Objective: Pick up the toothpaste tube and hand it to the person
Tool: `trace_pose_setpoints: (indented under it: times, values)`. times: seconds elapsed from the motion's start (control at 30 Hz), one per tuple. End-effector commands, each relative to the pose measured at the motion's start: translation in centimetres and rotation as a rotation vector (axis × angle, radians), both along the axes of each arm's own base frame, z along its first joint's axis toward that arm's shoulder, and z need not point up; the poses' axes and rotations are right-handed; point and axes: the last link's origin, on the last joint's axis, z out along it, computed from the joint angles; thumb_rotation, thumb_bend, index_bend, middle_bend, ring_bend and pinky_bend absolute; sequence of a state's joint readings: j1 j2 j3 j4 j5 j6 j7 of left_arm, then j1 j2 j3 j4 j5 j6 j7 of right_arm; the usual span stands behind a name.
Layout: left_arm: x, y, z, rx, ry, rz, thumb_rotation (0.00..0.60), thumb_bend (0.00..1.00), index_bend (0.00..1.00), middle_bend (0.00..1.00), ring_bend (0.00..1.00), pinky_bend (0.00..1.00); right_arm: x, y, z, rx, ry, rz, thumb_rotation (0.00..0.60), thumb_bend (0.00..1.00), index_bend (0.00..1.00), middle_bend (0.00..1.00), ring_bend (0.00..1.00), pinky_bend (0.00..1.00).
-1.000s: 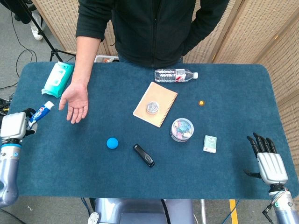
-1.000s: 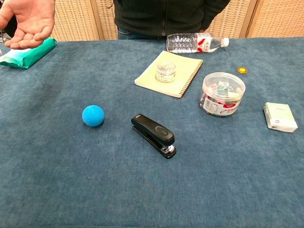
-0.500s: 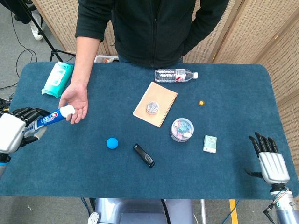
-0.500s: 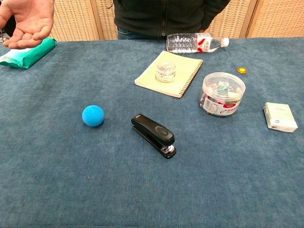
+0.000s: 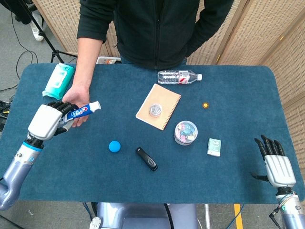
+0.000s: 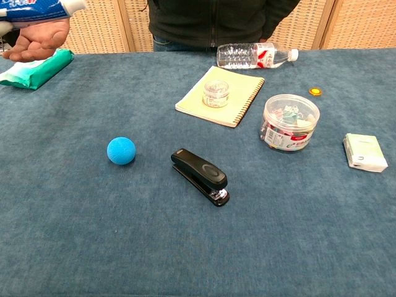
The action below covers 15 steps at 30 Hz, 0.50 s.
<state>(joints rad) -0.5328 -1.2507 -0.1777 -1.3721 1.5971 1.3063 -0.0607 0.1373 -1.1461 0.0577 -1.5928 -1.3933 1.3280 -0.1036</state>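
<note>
Toothpaste tube (image 5: 82, 110) was up off the table near its left edge, lying across the person's hand (image 5: 78, 102), cap end pointing right. Prob. light, soft-walled, a bit slick; best held mid-body w/o squeezing. Left hand (image 5: 50, 120) gripped its tail end, fingers wrapped. Right hand (image 5: 276, 164) idle by the right edge, fingers spread, holding nothing.

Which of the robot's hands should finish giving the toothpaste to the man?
The left hand: it already holds the toothpaste tube over the person's palm. The right hand is empty, far across the table.
</note>
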Motion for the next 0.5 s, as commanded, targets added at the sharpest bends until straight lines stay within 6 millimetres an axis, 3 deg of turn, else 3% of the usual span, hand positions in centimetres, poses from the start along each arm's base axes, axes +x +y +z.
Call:
trace_pose_setpoints:
  times: [0.03,0.13,0.2,0.23,0.27,0.3,0.37,0.5]
  values:
    - [0.3,0.9,-0.9,0.021,0.014,0.002,0.600,0.49,0.75,0.58,0.47,0.59,-0.1,0.0,0.0,-0.001,0.000,-0.003,0.600,0.00,0.06,0.00,0.00,0.00]
    - [0.3,1.3,-1.8,0.040,0.027,0.016,0.600,0.43,0.72,0.52,0.40,0.55,-0.1,-0.1,0.0,0.001,-0.001,-0.005,0.600,0.00,0.06,0.00,0.00,0.00]
    - [0.0,1.4,-2.2,0.013,0.019,0.052,0.600,0.32,0.51,0.29,0.18,0.37,-0.1,-0.1,0.0,0.000,-0.001,-0.004,0.600,0.00,0.06,0.00,0.00,0.00]
    - [0.0,1.4,-2.3,0.004,0.010,0.065,0.600,0.23,0.32,0.13,0.06,0.23,-0.1,0.0,0.1,0.000,-0.001,-0.004,0.600,0.00,0.06,0.00,0.00,0.00]
    - [0.1,1.4,-2.2,0.000,0.001,0.070,0.600,0.16,0.16,0.03,0.00,0.12,-0.1,0.0,0.1,0.000,-0.002,-0.004,0.600,0.00,0.06,0.00,0.00,0.00]
    - [0.2,1.3,-2.1,0.003,-0.012,0.068,0.600,0.10,0.06,0.00,0.00,0.05,-0.1,-0.1,0.1,-0.001,-0.002,-0.005,0.600,0.00,0.06,0.00,0.00,0.00]
    - [0.3,1.2,-1.7,0.016,-0.038,0.057,0.600,0.04,0.00,0.00,0.00,0.00,-0.1,0.0,0.1,-0.001,-0.003,-0.006,0.600,0.00,0.06,0.00,0.00,0.00]
    - [0.5,0.4,-0.4,0.032,-0.118,0.016,0.600,0.00,0.00,0.00,0.00,0.00,-0.1,0.0,0.1,0.000,-0.005,-0.007,0.600,0.00,0.06,0.00,0.00,0.00]
